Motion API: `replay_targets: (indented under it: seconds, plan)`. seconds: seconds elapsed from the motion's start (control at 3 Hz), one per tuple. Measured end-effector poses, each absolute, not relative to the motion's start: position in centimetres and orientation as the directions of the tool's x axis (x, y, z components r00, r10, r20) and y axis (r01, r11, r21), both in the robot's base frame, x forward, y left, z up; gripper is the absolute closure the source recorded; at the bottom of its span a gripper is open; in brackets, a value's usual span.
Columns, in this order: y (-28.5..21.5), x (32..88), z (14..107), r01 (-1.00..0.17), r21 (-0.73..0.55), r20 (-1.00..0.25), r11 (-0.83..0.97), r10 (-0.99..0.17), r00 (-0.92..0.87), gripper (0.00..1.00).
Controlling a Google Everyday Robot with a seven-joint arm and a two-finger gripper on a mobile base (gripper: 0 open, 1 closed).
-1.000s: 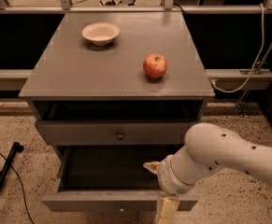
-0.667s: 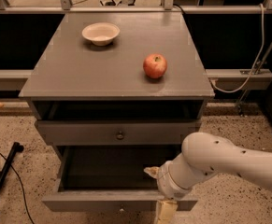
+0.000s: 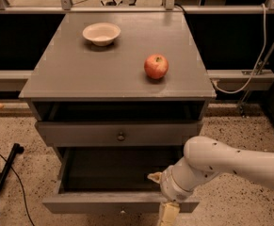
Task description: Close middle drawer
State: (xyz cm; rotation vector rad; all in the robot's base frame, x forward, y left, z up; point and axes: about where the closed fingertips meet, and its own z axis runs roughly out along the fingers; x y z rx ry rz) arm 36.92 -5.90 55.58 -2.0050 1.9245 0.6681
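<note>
The middle drawer (image 3: 94,202) is sitting pulled well out at six o'clock, under the upper drawer (image 3: 80,134). The hand (image 3: 167,212) is hanging against its front's right end, around five o'clock, likely lining up to shove it home. Open or closed? Open.

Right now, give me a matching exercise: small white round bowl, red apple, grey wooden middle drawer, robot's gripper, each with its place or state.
1. small white round bowl
2. red apple
3. grey wooden middle drawer
4. gripper

A. pulled out
B. at that drawer's front, right end
C. grey cabinet top, back left
D. cabinet top, right of centre

Pairs: 1-C, 2-D, 3-A, 4-B
</note>
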Motion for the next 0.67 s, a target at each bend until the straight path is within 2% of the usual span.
replay_targets:
  seconds: [0.33,0.67]
  plan:
    - [-7.4,36.0,51.0,-0.987,0.15,-0.546,-0.059,-0.837,-0.032,0.02]
    - [-7.8,35.4,48.8,-0.987,0.145,-0.567,-0.068,-0.823,-0.026,0.25]
